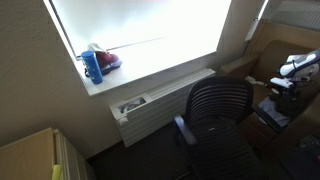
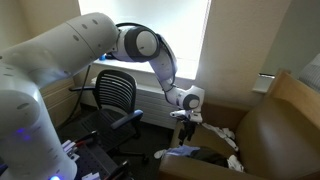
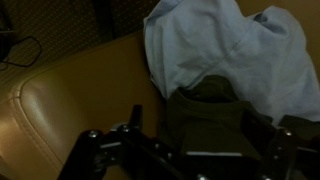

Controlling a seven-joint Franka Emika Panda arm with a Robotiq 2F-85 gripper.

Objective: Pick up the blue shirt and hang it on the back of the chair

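Pincer (image 3: 190,142) near rumpled blue shirt (image 3: 222,52)

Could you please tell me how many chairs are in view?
2: a black mesh-backed office swivel chair below the window, and a tan leather armchair holding a pale-blue cloth shirt. Others may be hidden.

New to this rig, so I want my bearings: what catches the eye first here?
The big white robot arm sweeps across an exterior view, its gripper hanging over a brown leather armchair. In the wrist view, the blue shirt lies rumpled on that leather. The black chair stands before a glaring window, with a blue bottle on the sill.
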